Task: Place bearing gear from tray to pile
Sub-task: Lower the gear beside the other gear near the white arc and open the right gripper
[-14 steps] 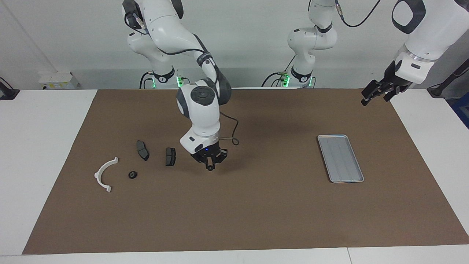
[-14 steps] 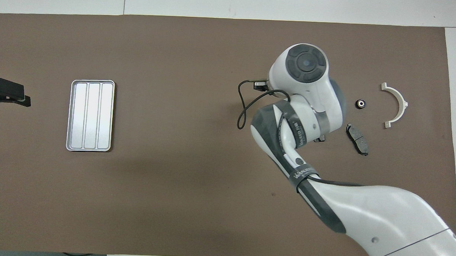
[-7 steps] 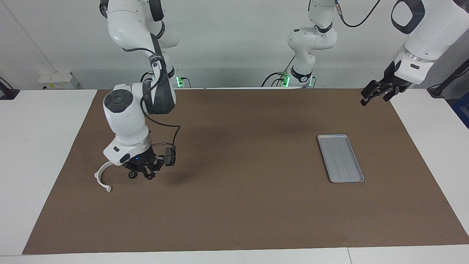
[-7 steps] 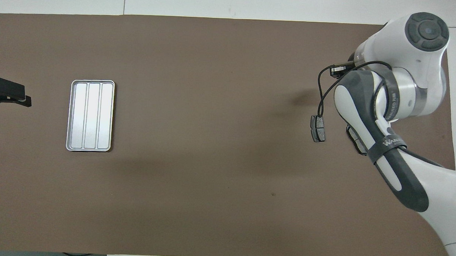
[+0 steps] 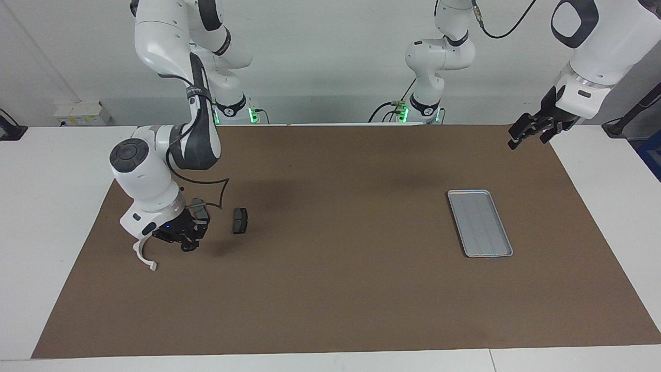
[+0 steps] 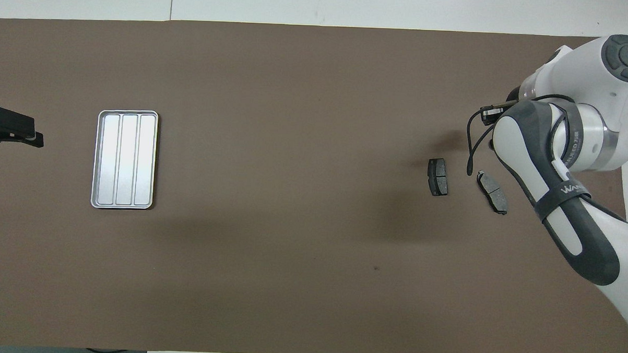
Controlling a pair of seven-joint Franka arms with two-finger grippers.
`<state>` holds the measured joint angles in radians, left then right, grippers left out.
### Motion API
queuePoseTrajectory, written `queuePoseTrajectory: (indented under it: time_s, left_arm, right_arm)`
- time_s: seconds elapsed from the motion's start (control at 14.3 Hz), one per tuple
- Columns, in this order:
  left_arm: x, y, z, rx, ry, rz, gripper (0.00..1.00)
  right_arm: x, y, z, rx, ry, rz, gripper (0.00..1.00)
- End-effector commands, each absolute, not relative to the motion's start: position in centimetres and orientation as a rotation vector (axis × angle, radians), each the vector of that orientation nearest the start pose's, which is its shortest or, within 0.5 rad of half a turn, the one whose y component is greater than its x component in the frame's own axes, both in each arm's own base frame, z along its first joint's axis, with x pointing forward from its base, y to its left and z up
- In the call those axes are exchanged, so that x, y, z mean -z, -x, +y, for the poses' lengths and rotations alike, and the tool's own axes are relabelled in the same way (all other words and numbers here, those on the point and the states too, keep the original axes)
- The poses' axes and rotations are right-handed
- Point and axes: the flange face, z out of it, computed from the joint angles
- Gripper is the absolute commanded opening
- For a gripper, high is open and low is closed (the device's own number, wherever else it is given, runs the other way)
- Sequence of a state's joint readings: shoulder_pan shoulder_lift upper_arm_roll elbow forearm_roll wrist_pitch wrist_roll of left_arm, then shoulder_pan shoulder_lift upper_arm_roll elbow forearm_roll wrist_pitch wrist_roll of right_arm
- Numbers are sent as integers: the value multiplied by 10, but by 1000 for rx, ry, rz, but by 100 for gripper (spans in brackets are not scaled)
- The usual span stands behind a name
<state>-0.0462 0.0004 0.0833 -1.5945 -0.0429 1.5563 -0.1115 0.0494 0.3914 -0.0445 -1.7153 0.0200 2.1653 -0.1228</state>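
Well, right end effector (image 5: pixel 188 244): you had it low over the pile, just beside the bracket (image 5: pixel 138 253), with its fingertips closed.
Gear: you could not make it out; any small part at those fingertips merged with the dark end effector, and the right arm covered that spot from above.
Pile: it lay on the mat (image 5: pixel 330 310) at the right arm's end of the counter.
Pads: one pad (image 5: pixel 239 220) lay clear of the arm, toward the tray; the other pad (image 5: pixel 200 206) sat partly hidden by the right end effector, nearer to the robots than the bracket.
Tray (image 5: pixel 480 223): it lay flat on the mat toward the left arm's end, well apart from the pile.
Left end effector (image 5: pixel 525 135): your waiting arm held it wide, raised over the mat's corner.
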Motion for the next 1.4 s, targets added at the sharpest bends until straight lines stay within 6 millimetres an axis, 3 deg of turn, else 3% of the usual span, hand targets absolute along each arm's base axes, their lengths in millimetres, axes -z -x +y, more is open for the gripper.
queuePoseTrajectory:
  time_s: [0.0, 0.42, 1.19, 1.26, 1.33]
  left_arm:
    - [-612, -543, 14, -36, 3160, -209, 100]
    - [-612, -544, 14, -36, 3159, -217, 100]
    - [-612, -544, 8, -36, 3160, -202, 100]
    - [-613, -544, 8, -31, 3160, -202, 100]
    - [-613, -544, 8, -31, 3160, -200, 100]
  right_arm:
    - [-352, -642, 13, 108, 3119, -215, 0]
    - [-321, -629, 15, 102, 3121, -216, 0]
    - [-283, -610, 14, 73, 3123, -218, 0]
    - [-280, -609, 14, 81, 3123, -215, 1]
    - [-279, -609, 14, 83, 3123, -220, 7]
